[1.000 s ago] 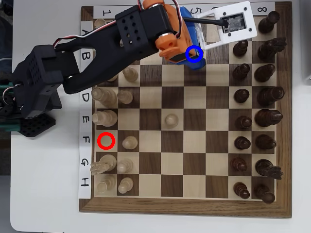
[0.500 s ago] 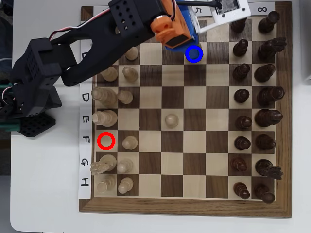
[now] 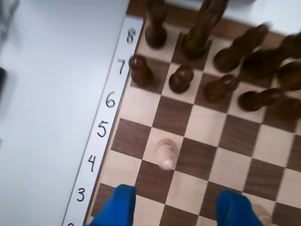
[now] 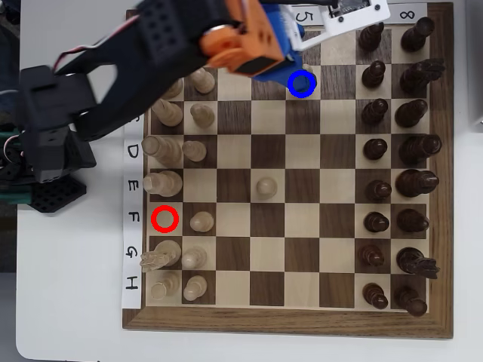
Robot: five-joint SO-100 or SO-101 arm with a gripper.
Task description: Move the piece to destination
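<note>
the gripper point(image 3: 176, 207) hung open and empty over the chessboard point(image 3: 141, 12), its blue fingers point(image 3: 117, 205) spread wide apart. in the wrist view the pale piece point(image 3: 165, 153) stood upright on a light square near the board's numbered edge, just ahead of the fingers and touching neither. overhead, the blue ring point(image 4: 301, 83) marked that spot; the piece looked already delivered, with only a clear withdrawal left.

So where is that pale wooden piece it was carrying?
The light tan wooden chess piece stands alone in the wrist view on a pale square of the chessboard, beside the handwritten 5, just beyond the open blue fingers.
</note>
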